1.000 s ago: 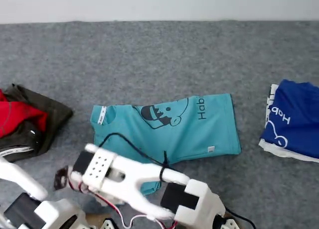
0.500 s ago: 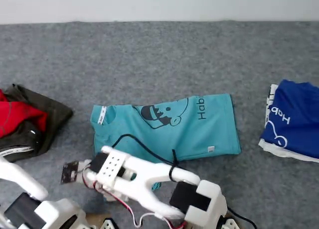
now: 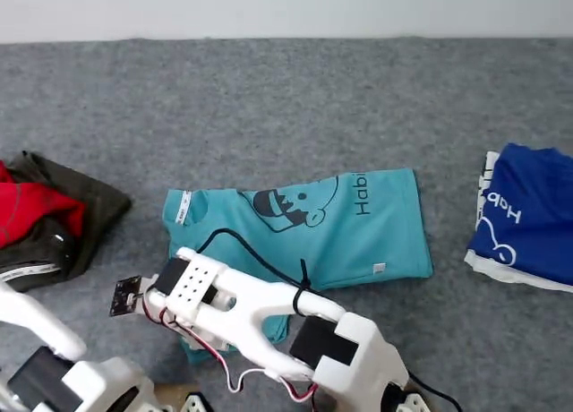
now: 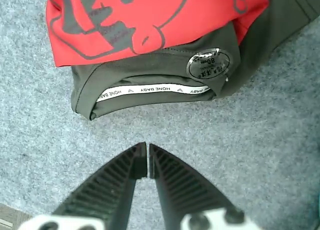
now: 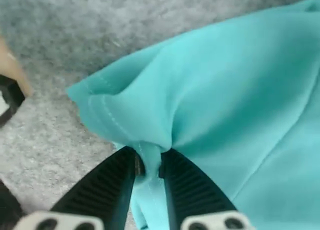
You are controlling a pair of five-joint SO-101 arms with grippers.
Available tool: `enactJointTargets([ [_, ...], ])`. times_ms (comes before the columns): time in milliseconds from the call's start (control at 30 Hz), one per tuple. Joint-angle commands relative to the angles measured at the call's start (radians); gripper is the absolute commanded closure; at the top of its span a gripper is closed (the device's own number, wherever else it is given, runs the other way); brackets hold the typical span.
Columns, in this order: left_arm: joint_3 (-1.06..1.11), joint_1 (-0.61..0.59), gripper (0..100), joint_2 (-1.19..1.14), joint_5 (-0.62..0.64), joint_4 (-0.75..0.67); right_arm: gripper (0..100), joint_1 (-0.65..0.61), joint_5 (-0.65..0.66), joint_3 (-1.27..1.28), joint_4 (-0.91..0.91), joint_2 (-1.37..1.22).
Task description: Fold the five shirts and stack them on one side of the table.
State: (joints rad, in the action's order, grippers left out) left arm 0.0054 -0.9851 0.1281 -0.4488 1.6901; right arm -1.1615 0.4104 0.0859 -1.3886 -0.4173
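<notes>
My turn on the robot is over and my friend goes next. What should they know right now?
Left end effector: shut, empty, over the table beside the red shirt, which lies on the dark olive shirt.
Right end effector: shut on the teal shirt at its edge, mid-table.
Done: blue shirt on white shirt at the high view's right edge, looking folded.
Left: fold teal, red and olive; stack all five.

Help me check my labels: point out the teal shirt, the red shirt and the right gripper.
teal shirt (image 3: 376, 237): high view, on its plain body panel.
red shirt (image 4: 210, 15): left wrist view, on its front, beside the print.
right gripper (image 5: 148, 162): right wrist view, midway between its fingertips, shut on a teal shirt fold.
</notes>
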Motion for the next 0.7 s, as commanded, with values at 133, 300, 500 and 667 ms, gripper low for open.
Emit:
enactJointTargets([
  [133,-0.045,0.003,98,0.049,-0.011,0.009,98.8,0.084,0.060,-0.028,-0.056,0.165],
  [300,-0.045,0.003,98,0.049,-0.011,0.006,98.8,0.189,0.098,-0.104,-0.048,0.159],
  [500,-0.045,0.003,98,0.048,-0.012,0.005,98.8,0.277,0.146,-0.330,-0.061,0.025],
  [667,-0.045,0.003,98,0.048,-0.012,0.005,97.5,0.329,0.163,-0.525,-0.116,-0.133],
])
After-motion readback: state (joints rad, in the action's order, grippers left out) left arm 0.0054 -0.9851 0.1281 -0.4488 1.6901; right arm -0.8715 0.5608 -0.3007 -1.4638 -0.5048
